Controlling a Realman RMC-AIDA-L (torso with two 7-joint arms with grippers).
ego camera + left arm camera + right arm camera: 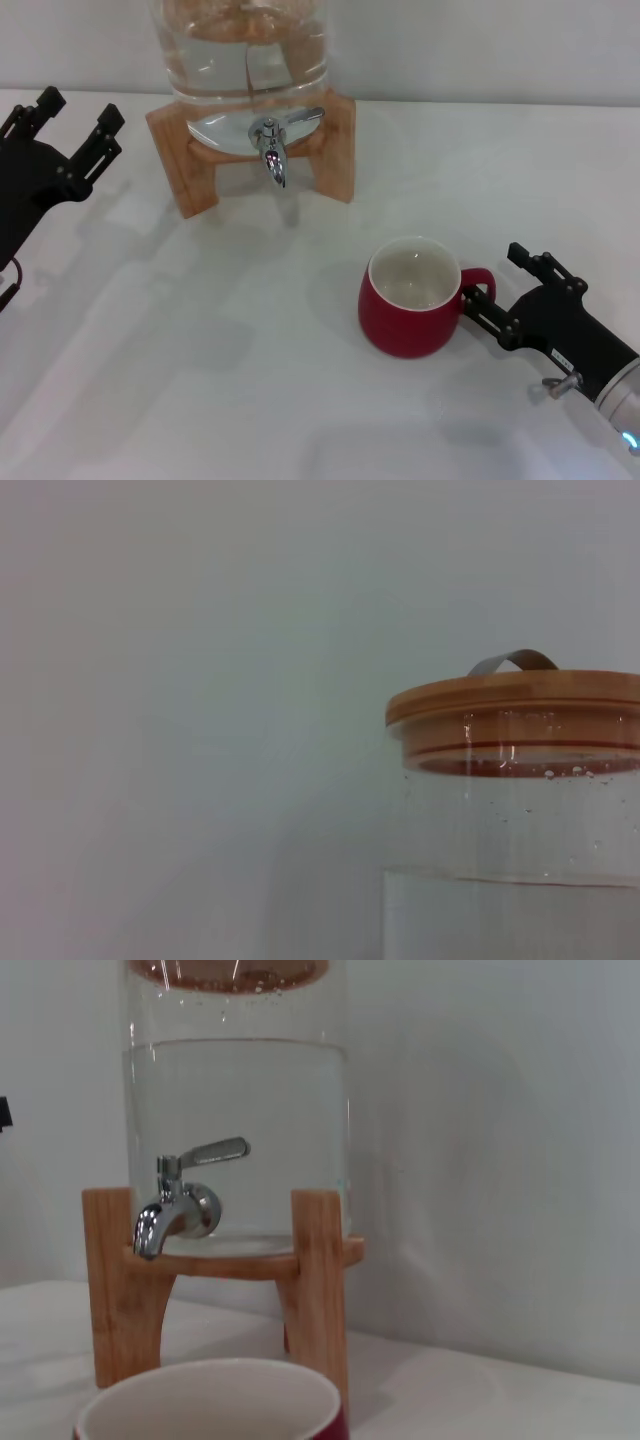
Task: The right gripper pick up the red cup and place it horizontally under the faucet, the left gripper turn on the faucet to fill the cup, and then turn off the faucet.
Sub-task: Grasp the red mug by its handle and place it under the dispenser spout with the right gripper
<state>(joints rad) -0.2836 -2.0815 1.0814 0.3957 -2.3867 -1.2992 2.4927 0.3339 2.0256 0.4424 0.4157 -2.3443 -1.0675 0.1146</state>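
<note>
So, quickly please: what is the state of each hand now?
Left hand: open, holding nothing, left of the faucet.
Right hand: open around the red cup handle, not yet lifted.

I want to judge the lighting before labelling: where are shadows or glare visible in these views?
Head view: soft grey shadows lie on the white table beside the wooden stand and around the red cup; the faucet shows bright highlights. Right wrist view: the faucet's chrome glints, and a faint shadow falls on the wall. Left wrist view: even light, with a dim shadow beside the glass dispenser.
</note>
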